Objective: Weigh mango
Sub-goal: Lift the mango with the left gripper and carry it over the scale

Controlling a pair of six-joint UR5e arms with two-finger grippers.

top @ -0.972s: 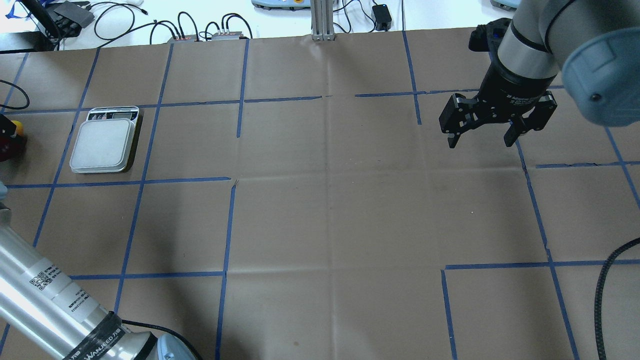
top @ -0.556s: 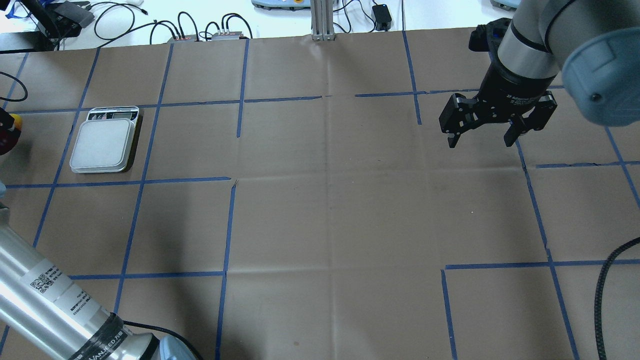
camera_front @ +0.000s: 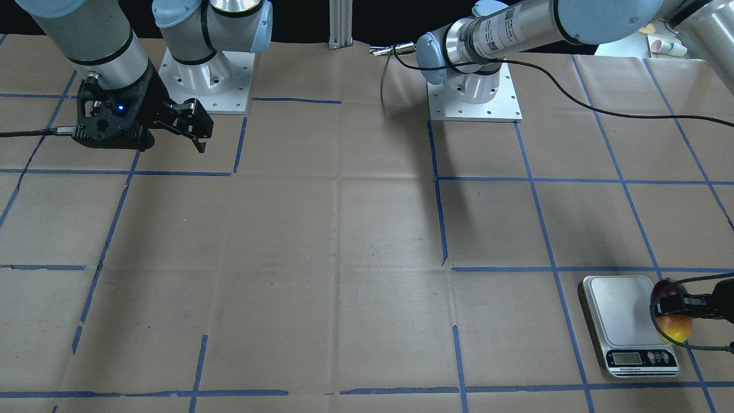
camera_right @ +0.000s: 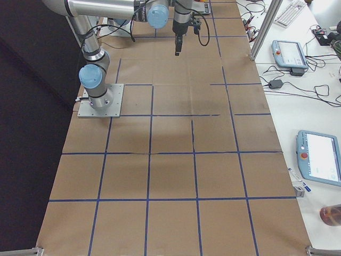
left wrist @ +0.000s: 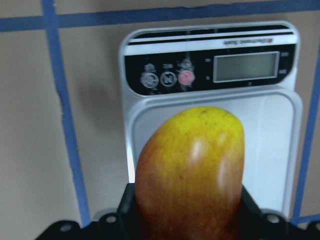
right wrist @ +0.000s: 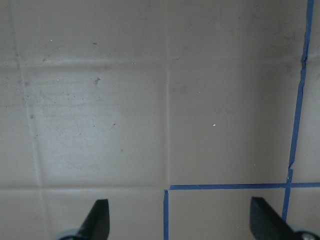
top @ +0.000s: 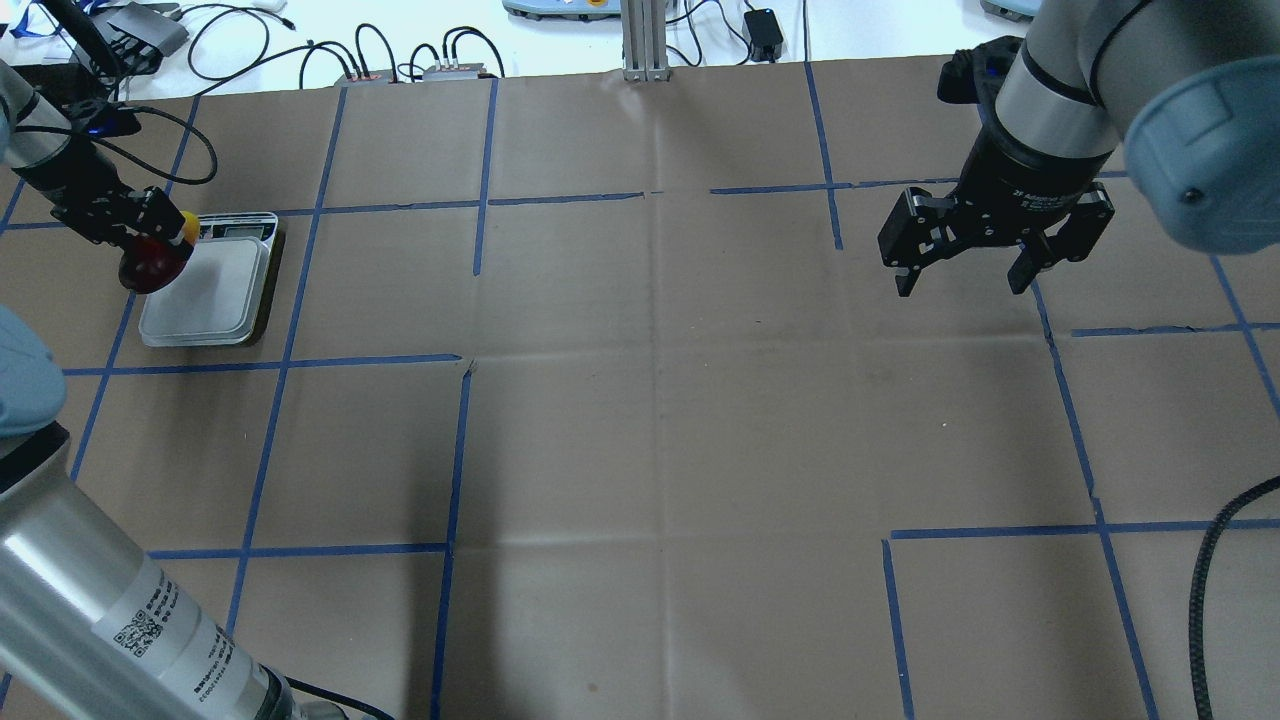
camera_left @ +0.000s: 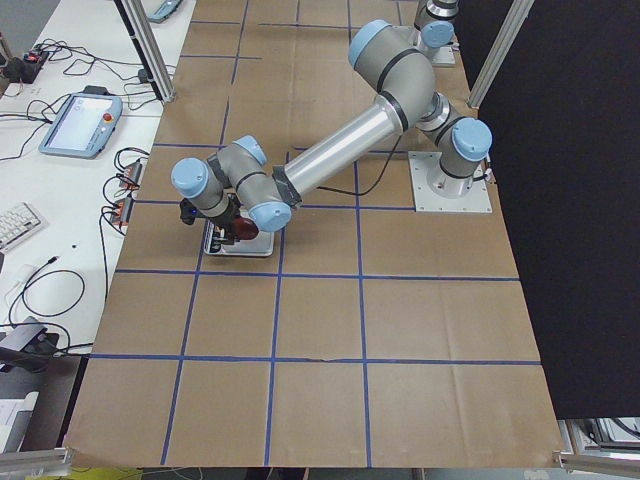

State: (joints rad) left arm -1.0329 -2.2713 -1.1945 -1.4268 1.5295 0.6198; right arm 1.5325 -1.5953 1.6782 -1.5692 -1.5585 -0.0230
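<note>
The mango (top: 155, 260) is dark red at one end and yellow at the other. My left gripper (top: 150, 245) is shut on it and holds it over the left edge of the white scale (top: 215, 290). In the left wrist view the mango (left wrist: 192, 172) hangs above the scale platform (left wrist: 272, 150), yellow end toward the display. In the front-facing view the mango (camera_front: 672, 327) sits in the gripper (camera_front: 671, 305) at the scale's (camera_front: 622, 321) right edge. My right gripper (top: 965, 270) is open and empty, above bare paper far to the right.
Brown paper with blue tape lines (top: 460, 450) covers the table. Cables and small boxes (top: 400, 70) lie beyond the far edge. A metal post (top: 645, 40) stands at the far middle. A black cable (top: 1210, 560) lies at the right.
My left gripper has come in from the left edge with the mango and now holds it over the scale's left side. The right arm has not moved.
</note>
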